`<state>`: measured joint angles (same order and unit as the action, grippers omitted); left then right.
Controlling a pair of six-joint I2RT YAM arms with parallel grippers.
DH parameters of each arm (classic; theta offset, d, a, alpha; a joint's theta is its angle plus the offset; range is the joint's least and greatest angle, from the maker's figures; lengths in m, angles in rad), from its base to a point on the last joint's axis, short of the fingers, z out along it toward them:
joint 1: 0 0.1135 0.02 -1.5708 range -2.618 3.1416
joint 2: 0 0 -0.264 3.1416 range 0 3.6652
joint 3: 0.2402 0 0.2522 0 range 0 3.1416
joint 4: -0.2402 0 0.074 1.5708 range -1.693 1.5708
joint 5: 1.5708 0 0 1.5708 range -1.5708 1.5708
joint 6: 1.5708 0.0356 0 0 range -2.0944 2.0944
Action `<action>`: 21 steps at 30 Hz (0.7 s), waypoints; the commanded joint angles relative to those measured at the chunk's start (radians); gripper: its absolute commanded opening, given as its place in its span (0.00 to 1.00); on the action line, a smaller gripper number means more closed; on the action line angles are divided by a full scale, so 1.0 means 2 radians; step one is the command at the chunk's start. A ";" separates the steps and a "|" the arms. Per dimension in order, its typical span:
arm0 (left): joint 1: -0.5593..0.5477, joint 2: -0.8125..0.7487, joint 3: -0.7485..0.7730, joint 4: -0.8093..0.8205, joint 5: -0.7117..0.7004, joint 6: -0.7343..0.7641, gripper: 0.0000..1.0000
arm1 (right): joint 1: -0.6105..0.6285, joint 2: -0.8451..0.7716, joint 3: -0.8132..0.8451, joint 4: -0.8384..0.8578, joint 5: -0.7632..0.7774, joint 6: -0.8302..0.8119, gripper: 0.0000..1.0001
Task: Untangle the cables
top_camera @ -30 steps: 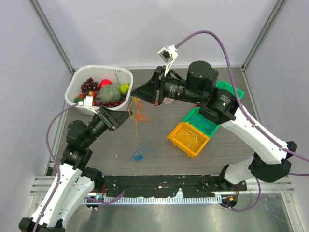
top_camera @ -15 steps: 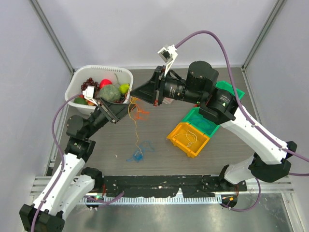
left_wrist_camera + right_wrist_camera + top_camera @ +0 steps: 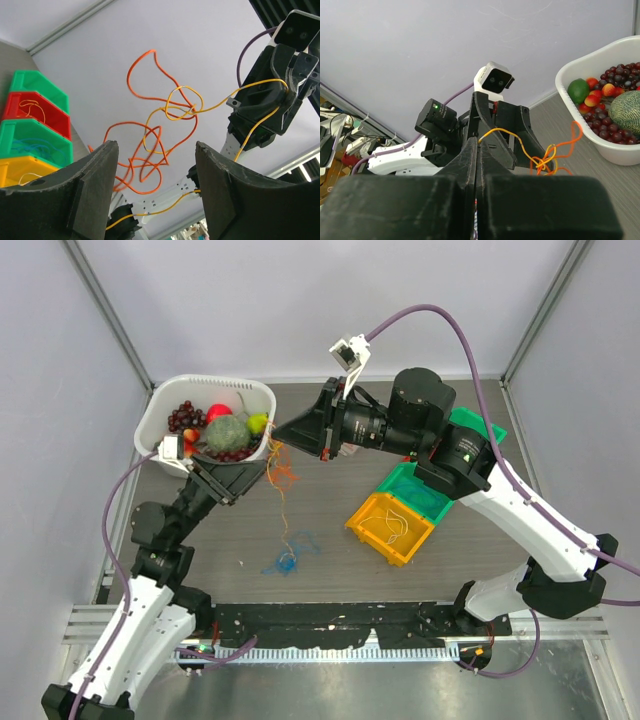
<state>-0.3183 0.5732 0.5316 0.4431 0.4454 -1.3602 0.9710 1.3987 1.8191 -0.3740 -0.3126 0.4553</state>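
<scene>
Grey-walled cell with a dark table, over which the right gripper, clamped shut on the yellow cable, dangles it knotted with the orange cable, hanging lengthwise just right of the empty, wide-open left gripper.

- Dark table is bearing a white basket at far left.
- Coloured bins are sitting in a row at right.
- Blue cable is lying near centre.
</scene>
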 commanded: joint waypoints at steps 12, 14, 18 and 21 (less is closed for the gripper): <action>0.003 0.066 0.094 -0.056 0.102 0.081 0.32 | -0.002 -0.014 0.005 0.029 -0.006 -0.001 0.01; 0.003 0.066 0.084 -0.049 0.103 0.076 0.26 | -0.002 -0.015 0.004 0.029 -0.004 0.000 0.01; 0.003 0.058 0.065 -0.040 0.095 0.071 0.08 | -0.002 -0.016 0.005 0.028 -0.001 -0.001 0.01; 0.002 0.049 0.049 -0.050 0.086 0.074 0.00 | -0.003 -0.017 0.011 0.024 0.005 -0.008 0.01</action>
<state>-0.3183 0.6968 0.6621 0.3435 0.6151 -1.2274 0.9710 1.3987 1.8191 -0.3706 -0.3161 0.4549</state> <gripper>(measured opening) 0.022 0.024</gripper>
